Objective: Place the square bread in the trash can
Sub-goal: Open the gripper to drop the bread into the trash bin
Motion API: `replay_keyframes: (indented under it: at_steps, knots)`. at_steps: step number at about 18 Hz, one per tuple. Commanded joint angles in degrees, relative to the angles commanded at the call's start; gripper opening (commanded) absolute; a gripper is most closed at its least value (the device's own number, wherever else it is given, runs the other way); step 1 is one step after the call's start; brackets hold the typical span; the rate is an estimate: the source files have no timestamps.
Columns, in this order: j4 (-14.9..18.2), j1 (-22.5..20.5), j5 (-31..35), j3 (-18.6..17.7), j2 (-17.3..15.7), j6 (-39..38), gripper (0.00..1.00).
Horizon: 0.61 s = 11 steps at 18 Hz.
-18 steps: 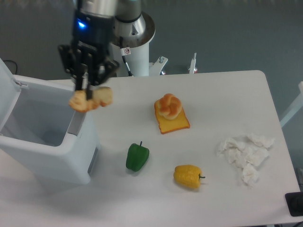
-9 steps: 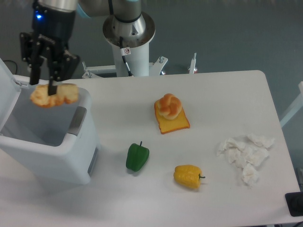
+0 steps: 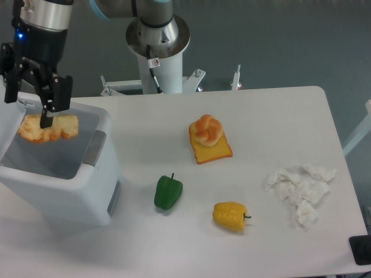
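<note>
Hanging over the open mouth of the trash can (image 3: 64, 185), the square bread (image 3: 48, 128) is pinched between the fingers (image 3: 45, 120) of the gripper (image 3: 40, 119), which grip it from above near its upper edge. The slice lies roughly flat, its pale middle and lumpy golden rim showing, clear of the bin's walls as far as can be seen. The trash can stands at the left edge of the desk (image 3: 278, 133), its white lid (image 3: 6, 116) tipped up and back on the far left, a grey panel (image 3: 95, 147) on the side that faces the rest of the desk.

Near the middle of the desk a knotted orange bun (image 3: 207, 130) sits on top of a smooth orange slice (image 3: 213, 150). Toward the front edge a green pepper (image 3: 168, 192) stands just right of the bin, and a yellow pepper (image 3: 231, 216) lies farther right, apart from it. A crumpled white tissue (image 3: 300, 188) rests near the right edge. The robot's white base column (image 3: 162, 63) rises behind the far edge.
</note>
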<state>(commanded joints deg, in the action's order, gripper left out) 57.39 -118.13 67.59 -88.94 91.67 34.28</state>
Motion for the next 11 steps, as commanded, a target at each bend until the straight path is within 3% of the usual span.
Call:
replay_keyframes:
  at_steps: [11]
  knots:
    - [0.44,0.79,-1.23,-0.79,1.32,0.17,1.0]
